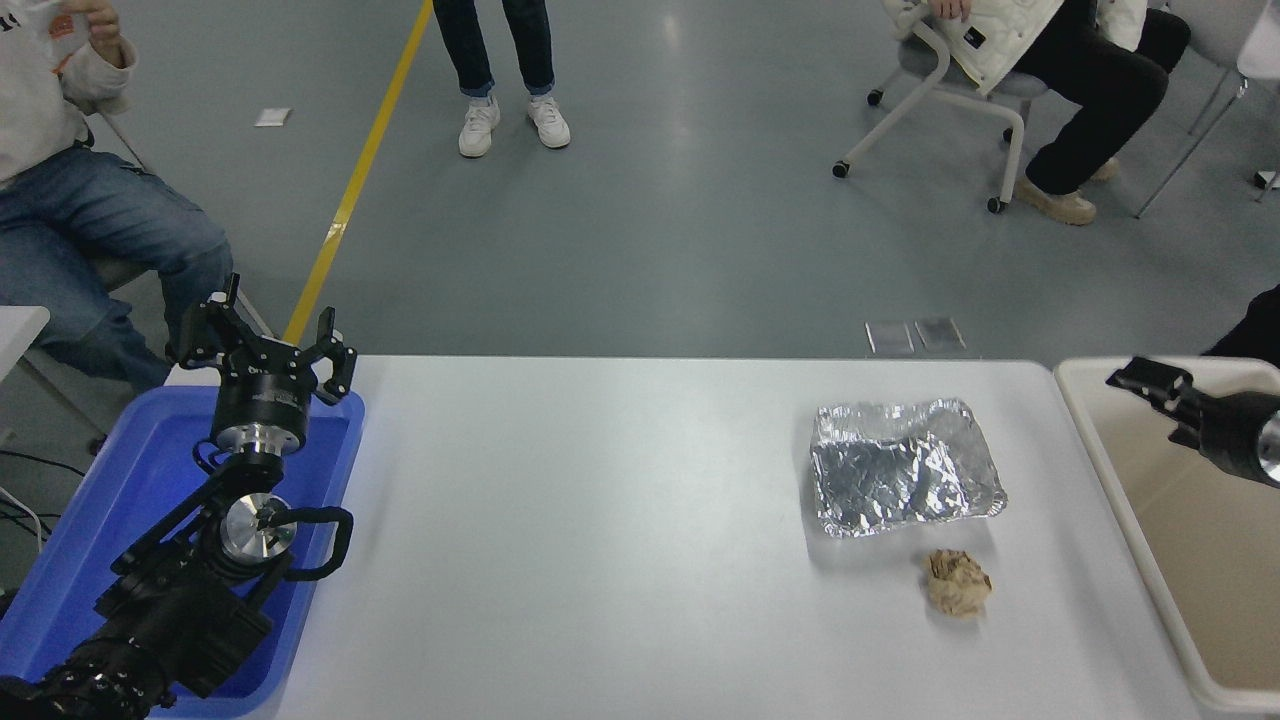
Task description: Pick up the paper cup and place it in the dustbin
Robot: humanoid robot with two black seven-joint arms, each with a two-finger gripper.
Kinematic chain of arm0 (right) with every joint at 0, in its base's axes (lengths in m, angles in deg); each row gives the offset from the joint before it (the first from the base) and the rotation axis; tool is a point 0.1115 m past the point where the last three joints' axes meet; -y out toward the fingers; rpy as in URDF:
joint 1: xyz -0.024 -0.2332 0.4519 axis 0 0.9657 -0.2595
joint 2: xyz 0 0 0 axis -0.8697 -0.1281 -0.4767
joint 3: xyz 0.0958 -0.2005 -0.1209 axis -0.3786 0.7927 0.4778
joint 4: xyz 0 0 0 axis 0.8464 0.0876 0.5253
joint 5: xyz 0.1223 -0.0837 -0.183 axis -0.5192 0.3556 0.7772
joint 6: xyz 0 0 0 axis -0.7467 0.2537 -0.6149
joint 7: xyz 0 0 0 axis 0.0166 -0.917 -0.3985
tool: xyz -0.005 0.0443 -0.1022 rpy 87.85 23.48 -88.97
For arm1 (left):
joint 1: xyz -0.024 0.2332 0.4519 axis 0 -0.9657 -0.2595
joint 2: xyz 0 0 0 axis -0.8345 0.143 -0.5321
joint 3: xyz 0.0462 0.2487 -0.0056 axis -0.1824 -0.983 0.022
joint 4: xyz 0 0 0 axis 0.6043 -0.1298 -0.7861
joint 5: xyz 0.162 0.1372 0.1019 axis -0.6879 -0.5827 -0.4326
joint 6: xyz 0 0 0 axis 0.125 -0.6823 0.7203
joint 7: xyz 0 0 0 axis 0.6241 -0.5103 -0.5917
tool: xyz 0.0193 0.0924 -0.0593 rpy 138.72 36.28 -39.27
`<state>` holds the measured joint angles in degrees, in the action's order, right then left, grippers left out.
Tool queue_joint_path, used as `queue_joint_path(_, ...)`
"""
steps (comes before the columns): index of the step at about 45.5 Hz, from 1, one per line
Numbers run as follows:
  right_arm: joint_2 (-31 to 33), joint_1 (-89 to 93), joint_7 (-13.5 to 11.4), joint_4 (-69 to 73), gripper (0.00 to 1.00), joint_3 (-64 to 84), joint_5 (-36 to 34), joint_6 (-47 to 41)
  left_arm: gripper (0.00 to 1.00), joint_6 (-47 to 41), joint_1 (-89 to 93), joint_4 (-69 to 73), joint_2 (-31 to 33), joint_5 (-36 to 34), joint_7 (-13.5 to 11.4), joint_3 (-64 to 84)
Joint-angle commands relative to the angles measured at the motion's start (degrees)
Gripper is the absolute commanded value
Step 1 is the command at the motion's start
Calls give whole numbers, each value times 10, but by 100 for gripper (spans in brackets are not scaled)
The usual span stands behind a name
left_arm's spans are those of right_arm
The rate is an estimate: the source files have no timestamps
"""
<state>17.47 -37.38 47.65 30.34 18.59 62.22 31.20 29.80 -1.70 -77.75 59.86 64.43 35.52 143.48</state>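
The paper cup does not show anywhere in the head view. The dustbin (pixel 1098 452), a large cream bin, stands off the table's right end, and the part of its inside that I can see is bare. My right gripper (pixel 1150 398) comes in from the right edge and hangs open above the bin's far left corner, holding nothing. My left gripper (pixel 270 338) is parked open at the left.
A blue tray (pixel 95 545) lies under the left arm. On the right half of the white table (pixel 600 520) are a crinkled foil tray (pixel 900 468) and a brown paper ball (pixel 958 583). People sit and stand beyond the far edge.
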Motion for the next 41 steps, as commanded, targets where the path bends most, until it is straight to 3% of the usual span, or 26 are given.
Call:
queue_joint_path(1, 28, -309, 0, 157, 100, 342, 0, -9, 99, 0, 0, 0, 0, 0, 0, -1)
queue_joint_path(8, -46, -512, 3, 266, 100, 533, -7, -39, 99, 0, 0, 0, 0, -1, 0, -1)
queue_joint_path(14, -175, -650, 6, 320, 100, 639, -79, -77, 99, 0, 0, 0, 0, -1, 0, -1)
queue_joint_path(25, -365, -728, 6, 330, 100, 616, -223, -203, 99, 0, -1, 0, 0, 0, 0, -1)
queue_joint_path(33, -431, -771, 1, 326, 100, 559, -333, -316, 99, 0, -1, 0, 0, 0, 0, -1)
queue_joint_path(41, -435, -827, 0, 346, 100, 555, -344, -361, 99, 0, -1, 0, 0, 0, 0, 0)
